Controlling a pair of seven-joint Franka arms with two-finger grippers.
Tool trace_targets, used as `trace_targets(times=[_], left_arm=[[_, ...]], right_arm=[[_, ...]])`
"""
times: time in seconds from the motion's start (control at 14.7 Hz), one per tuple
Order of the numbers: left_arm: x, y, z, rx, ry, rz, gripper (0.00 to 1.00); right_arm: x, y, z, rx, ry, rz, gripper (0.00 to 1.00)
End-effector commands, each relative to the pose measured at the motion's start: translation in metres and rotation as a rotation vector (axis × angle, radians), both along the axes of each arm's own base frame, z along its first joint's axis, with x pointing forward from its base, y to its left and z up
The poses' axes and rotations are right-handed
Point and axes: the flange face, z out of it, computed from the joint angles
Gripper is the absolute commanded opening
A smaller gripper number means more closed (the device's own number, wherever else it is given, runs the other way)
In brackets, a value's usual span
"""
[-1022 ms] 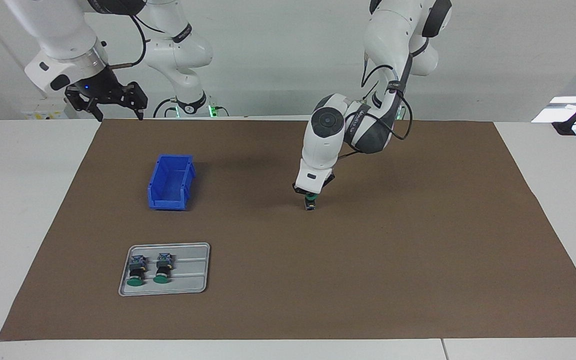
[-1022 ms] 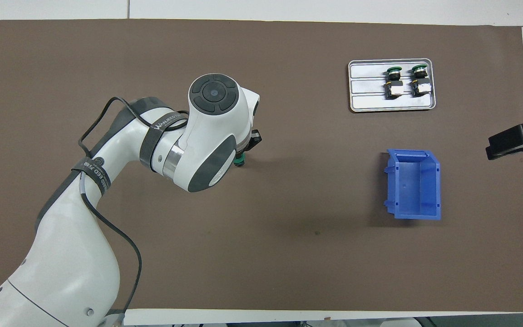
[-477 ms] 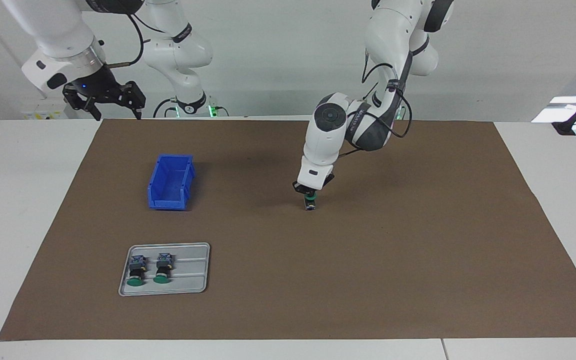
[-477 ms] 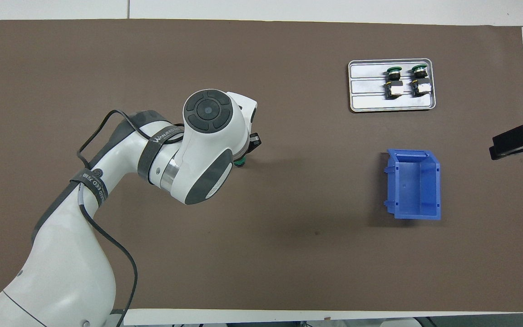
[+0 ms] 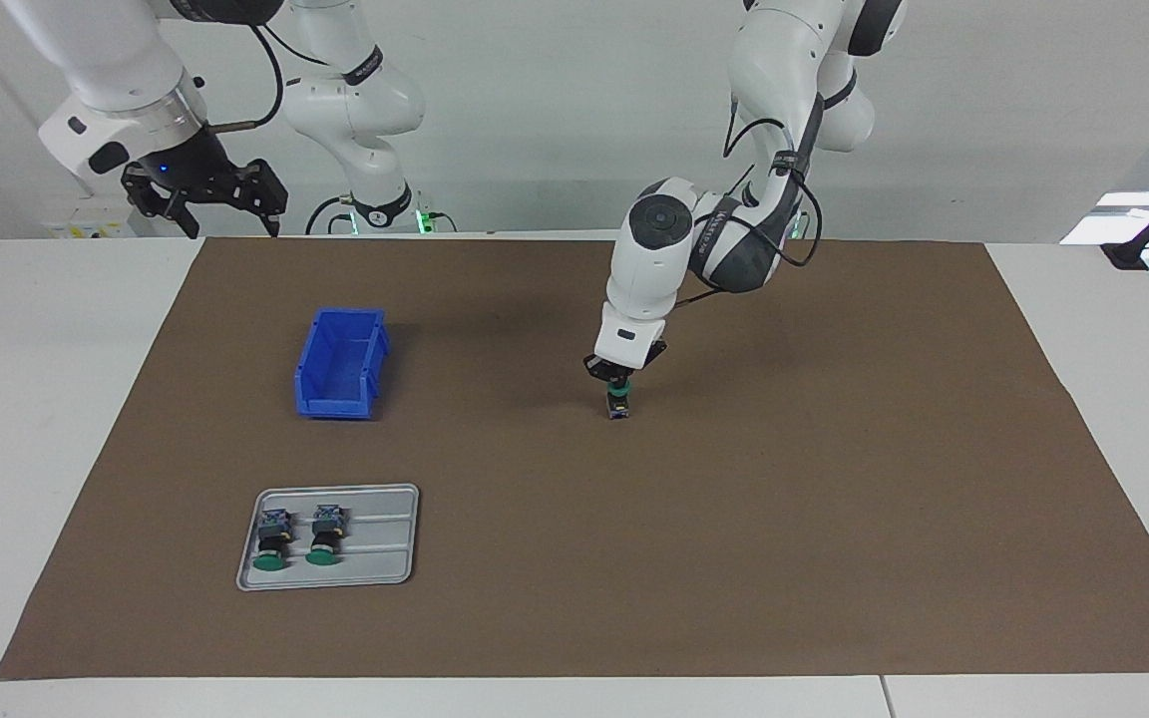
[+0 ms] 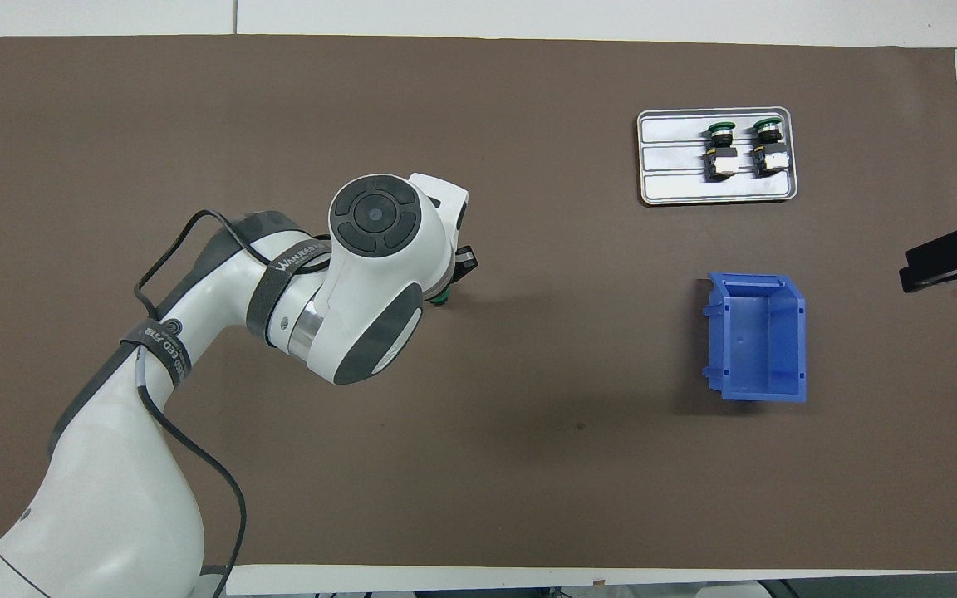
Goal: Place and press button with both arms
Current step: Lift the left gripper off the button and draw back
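Standing mid-mat, button [image 5: 619, 404] under left gripper [image 5: 617, 384], mat [image 5: 784, 519] bare round it

You see left gripper [image 5: 618, 383] pointing down over middle of brown mat [image 5: 734, 519], fingertips together right on top of button [image 5: 618, 403]. Button stands upright on mat, green cap up. You see right gripper [image 5: 225, 204] up in air over mat's edge at right arm's end, fingers spread apart, holding nothing; that arm waits. Blue bin [image 5: 340, 362] sits on mat. Grey tray [image 5: 385, 538] lies farther from robots than bin. Two more buttons [image 5: 272, 538] [image 5: 325, 536] lie side by side in tray.
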Motion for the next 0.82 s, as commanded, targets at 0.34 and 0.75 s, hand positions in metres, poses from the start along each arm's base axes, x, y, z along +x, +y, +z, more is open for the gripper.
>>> trace_targets(times=[0.34, 0.75], left_arm=[[0.041, 0.046, 0.076, -0.001, 0.029, 0.093, 0.18], [0.049, 0.122, 0.134, 0.078, 0.023, 0.166, 1.00]], right_arm=[[-0.001, 0.000, 0.005, 0.053, -0.023, 0.007, 0.99], [0.007, 0.036, 0.002, 0.047, -0.058, -0.041, 0.98]])
